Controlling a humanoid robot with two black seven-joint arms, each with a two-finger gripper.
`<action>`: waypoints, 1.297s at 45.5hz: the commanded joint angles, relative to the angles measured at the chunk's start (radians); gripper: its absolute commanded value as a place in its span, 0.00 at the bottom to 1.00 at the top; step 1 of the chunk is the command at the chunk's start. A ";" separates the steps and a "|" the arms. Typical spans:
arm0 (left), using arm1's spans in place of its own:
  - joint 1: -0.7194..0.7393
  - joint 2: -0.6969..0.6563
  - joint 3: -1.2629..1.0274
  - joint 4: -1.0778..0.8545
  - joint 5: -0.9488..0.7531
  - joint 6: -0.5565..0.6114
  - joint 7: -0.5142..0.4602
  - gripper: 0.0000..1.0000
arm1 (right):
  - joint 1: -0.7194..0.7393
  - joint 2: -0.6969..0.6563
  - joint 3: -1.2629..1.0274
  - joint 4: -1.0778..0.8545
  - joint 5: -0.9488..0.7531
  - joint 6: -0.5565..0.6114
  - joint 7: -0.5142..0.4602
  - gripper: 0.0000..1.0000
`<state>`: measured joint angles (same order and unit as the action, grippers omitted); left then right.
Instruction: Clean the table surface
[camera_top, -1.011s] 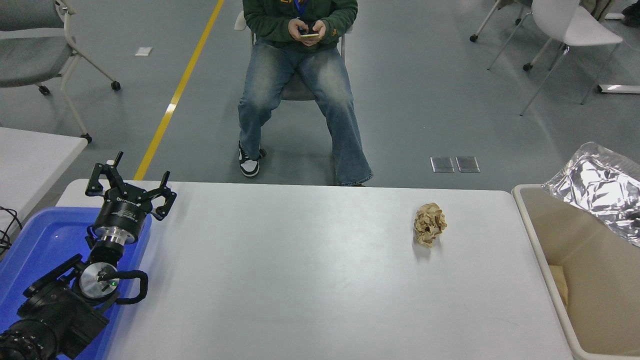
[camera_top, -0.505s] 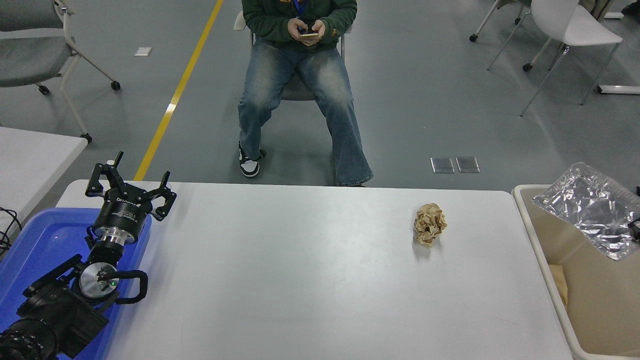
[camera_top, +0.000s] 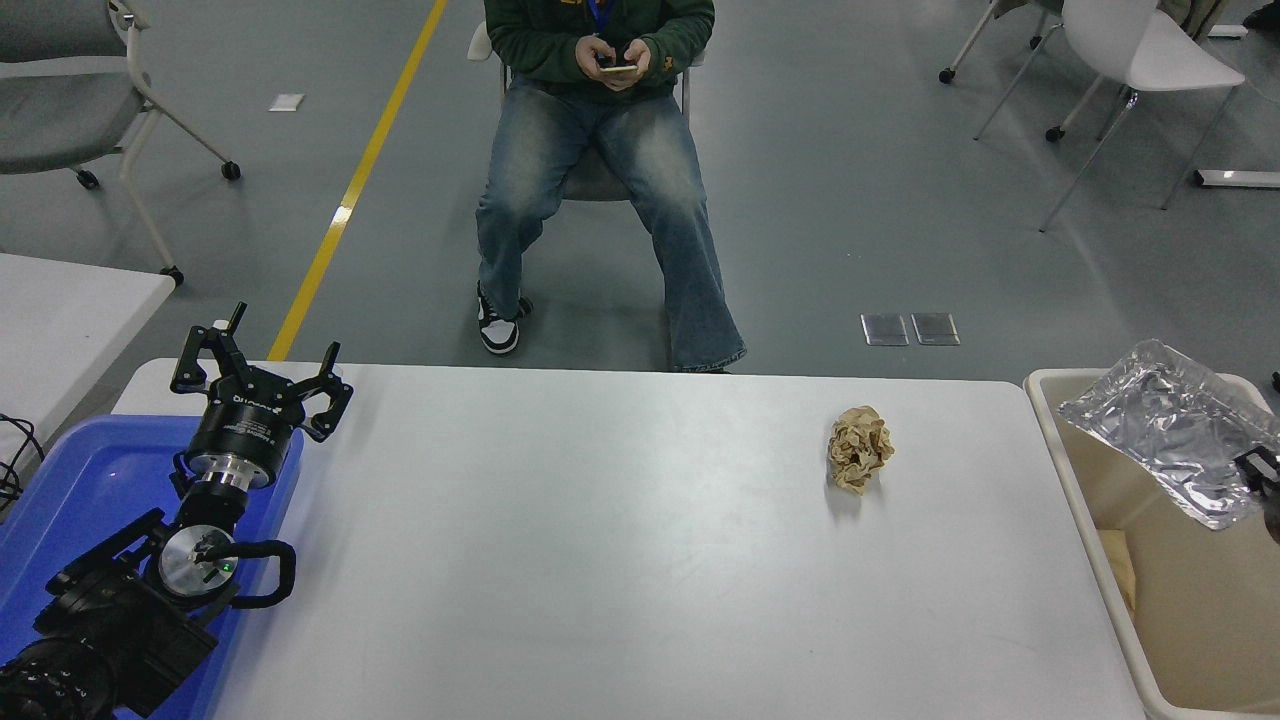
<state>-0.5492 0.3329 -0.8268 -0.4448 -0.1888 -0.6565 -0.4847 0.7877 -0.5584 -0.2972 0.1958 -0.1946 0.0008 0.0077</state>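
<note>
Off the tabletop's (camera_top: 600, 560) right edge, right tool (camera_top: 1262, 480) barely shows over the bin (camera_top: 1160, 640), grip on foil bag (camera_top: 1165, 425) unclear to you. 1 paper wad (camera_top: 859, 448) remains near the far-right corner. Left tool (camera_top: 262, 378) parked open, empty.

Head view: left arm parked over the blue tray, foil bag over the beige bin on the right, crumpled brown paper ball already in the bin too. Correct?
Not quite. In the head view the crumpled brown paper ball still lies on the table surface, left of the beige bin, not in it. The rest holds: left gripper is over the blue tray, and the foil bag is over the bin.
</note>
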 joint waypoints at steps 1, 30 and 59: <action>0.000 0.000 0.000 0.000 0.000 0.000 0.000 1.00 | -0.001 0.005 0.015 -0.013 0.015 -0.033 -0.015 0.00; 0.000 0.000 0.000 0.000 -0.001 0.000 0.000 1.00 | -0.013 0.063 0.191 -0.012 0.080 -0.186 -0.012 1.00; -0.001 0.000 0.000 0.000 0.000 0.000 0.000 1.00 | 0.061 -0.049 0.274 0.073 0.123 -0.136 -0.012 1.00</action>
<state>-0.5506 0.3329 -0.8268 -0.4448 -0.1891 -0.6567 -0.4847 0.8031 -0.5647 -0.0463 0.2069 -0.0786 -0.1711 -0.0047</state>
